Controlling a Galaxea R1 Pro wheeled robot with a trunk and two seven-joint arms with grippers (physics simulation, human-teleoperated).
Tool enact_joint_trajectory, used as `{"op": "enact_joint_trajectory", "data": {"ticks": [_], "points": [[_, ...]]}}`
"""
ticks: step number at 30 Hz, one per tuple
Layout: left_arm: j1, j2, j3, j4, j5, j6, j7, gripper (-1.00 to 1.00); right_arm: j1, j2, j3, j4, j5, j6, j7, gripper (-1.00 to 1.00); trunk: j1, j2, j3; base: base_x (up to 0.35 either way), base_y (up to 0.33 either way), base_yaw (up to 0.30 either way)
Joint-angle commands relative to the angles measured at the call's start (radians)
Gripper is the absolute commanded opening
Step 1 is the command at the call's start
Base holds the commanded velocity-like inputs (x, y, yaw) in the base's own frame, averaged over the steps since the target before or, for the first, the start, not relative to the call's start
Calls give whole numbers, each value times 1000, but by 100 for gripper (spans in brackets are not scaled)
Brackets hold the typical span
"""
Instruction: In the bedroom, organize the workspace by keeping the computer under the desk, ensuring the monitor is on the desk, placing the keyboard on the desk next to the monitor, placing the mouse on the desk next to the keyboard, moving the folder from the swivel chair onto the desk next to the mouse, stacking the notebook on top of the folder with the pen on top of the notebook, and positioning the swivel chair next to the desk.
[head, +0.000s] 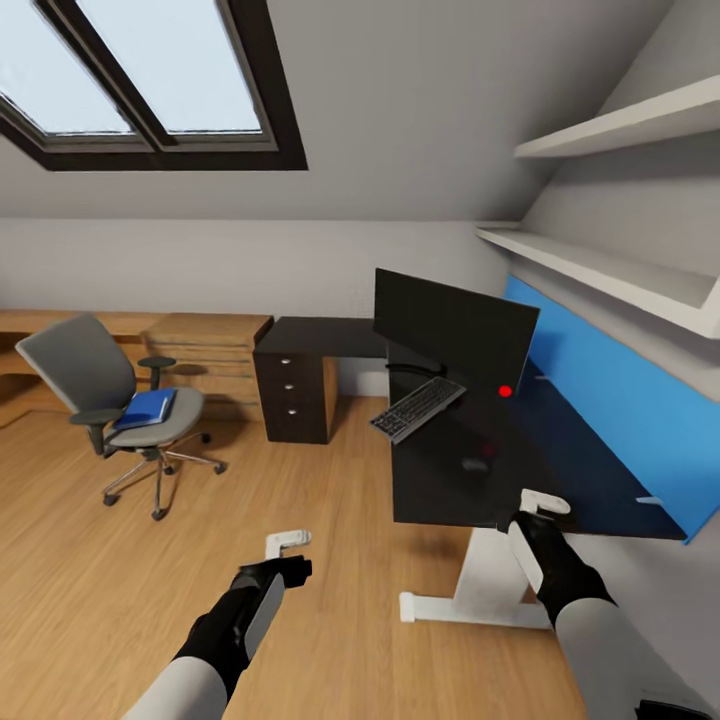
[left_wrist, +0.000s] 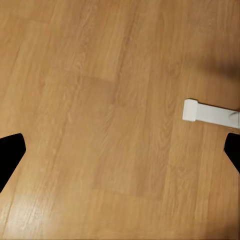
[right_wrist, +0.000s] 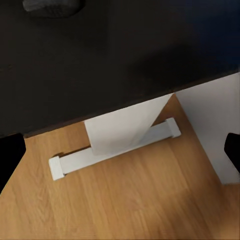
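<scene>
Head view: the dark desk stands along the blue wall panel, on a white leg with a foot on the wood floor. The monitor stands upright on the desk. The keyboard lies just in front of the monitor, tilted, at the desk's front edge. A small dark shape, probably the mouse, sits on the desk beyond the keyboard, away from the monitor; it is hard to make out. Well apart from the desk, the swivel chair stands on the floor with the blue folder lying on its seat. A dark drawer unit sits between chair and desk. The left claw hangs over the floor, off the desk's front edge. The right claw is at the desk's near corner. Neither claw's opening is clear from here.

Left wrist view: the two black fingertips sit at opposite edges, so the left claw is wide, holding nothing. Below is floor and the end of the desk's white foot.

Right wrist view: the fingertips are likewise far apart, the right claw wide and empty. It looks down on the desk, the white leg and foot, with the mouse partly cut off on the desk.
</scene>
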Motion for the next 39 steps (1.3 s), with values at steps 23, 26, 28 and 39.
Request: {"op": "enact_joint_trajectory", "data": {"ticks": [23, 26, 28, 39], "points": [[-1, 7, -1, 8, 10, 3, 12, 100, 5, 8, 84, 5, -12, -25, 10, 100, 1, -1, -2, 262, -46, 67], [-1, 8, -1, 8, 10, 3, 12, 100, 5, 7, 84, 5, -12, -25, 10, 100, 1, -1, -2, 39, 0, 240], [-1, 8, -1, 8, 10, 3, 12, 100, 5, 7, 84, 5, -12, -25, 11, 100, 1, -1, -2, 16, 0, 130], [-1, 7, -2, 8, 10, 3, 12, 100, 5, 2, 83, 8, -10, -34, 12, 100, 1, -1, -2, 144, 0, 25]]}}
